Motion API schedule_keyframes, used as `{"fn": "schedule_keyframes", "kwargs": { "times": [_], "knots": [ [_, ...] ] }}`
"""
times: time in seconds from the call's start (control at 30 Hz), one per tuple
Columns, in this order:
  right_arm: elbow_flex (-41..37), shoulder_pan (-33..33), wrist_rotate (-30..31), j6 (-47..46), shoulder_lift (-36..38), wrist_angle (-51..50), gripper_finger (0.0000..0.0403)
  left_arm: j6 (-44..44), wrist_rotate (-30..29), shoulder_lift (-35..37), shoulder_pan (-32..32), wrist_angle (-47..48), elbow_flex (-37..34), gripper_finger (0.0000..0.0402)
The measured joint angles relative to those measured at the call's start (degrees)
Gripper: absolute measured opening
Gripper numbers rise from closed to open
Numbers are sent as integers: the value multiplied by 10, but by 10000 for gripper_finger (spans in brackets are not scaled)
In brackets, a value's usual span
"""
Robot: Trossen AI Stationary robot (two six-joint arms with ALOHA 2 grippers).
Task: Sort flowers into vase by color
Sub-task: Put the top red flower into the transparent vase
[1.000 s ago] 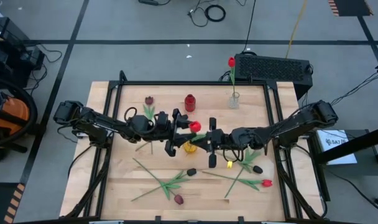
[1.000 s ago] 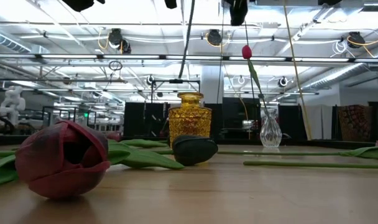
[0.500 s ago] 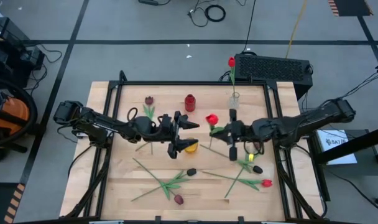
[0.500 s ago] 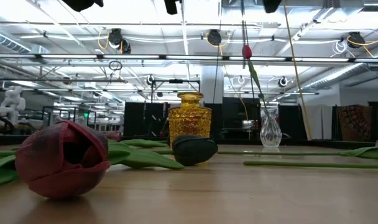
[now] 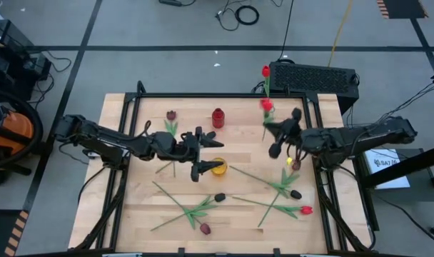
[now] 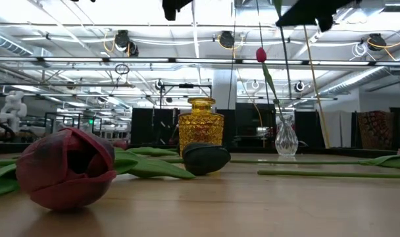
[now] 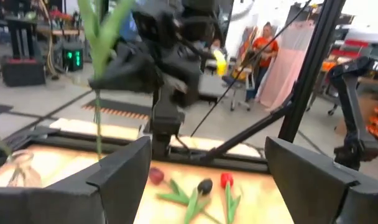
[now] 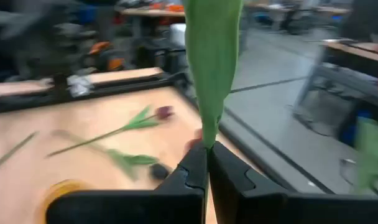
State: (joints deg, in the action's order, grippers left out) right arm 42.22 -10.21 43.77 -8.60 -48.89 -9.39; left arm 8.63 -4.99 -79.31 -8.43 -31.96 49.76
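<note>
My right gripper (image 5: 273, 130) is shut on a red tulip whose head (image 5: 266, 105) shows beside the clear vase (image 5: 268, 115) at the table's far right. That vase holds one red tulip (image 5: 265, 71) upright. My left gripper (image 5: 208, 155) is open above the yellow vase (image 5: 218, 168) at mid table and holds nothing. A red vase (image 5: 218, 118) stands farther back. Several tulips lie flat on the table: a maroon one (image 5: 171, 115), dark ones (image 5: 220, 197) (image 5: 295, 193) (image 5: 205, 228) and a red one (image 5: 306, 210). My right gripper pinches the red tulip between its two shut fingers (image 8: 190, 171), on the green leaf and stem (image 8: 207, 134) below the head. The leaf rises straight out from the fingertips. The flower is lifted clear of the table.
A black box (image 5: 313, 77) sits behind the table's far right edge. In the low view the yellow vase (image 6: 200, 125) and clear vase (image 6: 286, 139) stand behind a big maroon head (image 6: 68, 168) and a dark head (image 6: 206, 158). Bare wood shows along the table's left side.
My right gripper has carried the red tulip from mid table, beside my left gripper and over the yellow vase, toward the far right edge, up to the clear vase. My left gripper has stayed near the yellow vase.
</note>
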Motion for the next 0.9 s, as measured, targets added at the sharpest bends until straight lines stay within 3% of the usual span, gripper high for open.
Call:
{"fn": "schedule_keyframes", "kwargs": {
  "times": [0.2,0.37,0.57,0.9],
  "knots": [
    [-36,94,-2,32,83,25,0,0,-2,8,-11,43,0,320],
    [-96,176,-2,47,121,115,1,0,-2,8,-11,46,0,320],
    [-180,253,-7,52,116,288,1,0,-2,8,-11,42,0,320],
    [-205,310,-7,49,104,309,1,0,-4,8,-8,42,0,320]
  ]
}}
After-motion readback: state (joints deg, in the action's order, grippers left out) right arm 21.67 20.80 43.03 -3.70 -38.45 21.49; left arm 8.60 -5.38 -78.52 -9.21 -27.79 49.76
